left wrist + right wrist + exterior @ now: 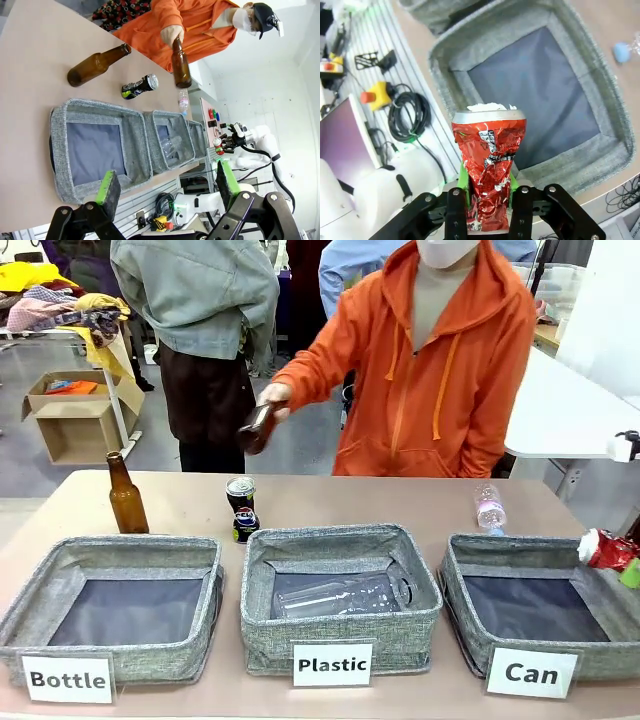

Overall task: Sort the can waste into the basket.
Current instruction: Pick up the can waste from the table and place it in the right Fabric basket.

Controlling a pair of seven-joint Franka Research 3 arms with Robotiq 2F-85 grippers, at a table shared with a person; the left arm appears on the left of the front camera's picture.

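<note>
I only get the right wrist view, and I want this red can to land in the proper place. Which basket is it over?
Observer: That basket, with the red can at its far right corner, has a white front label reading "Can".
Operator: Are other cans on the table?
Observer: One, behind the "Plastic" basket: a black can standing upright.
Operator: Is the left hand free?
Observer: Yes, the left hand is open and holds nothing.
</note>
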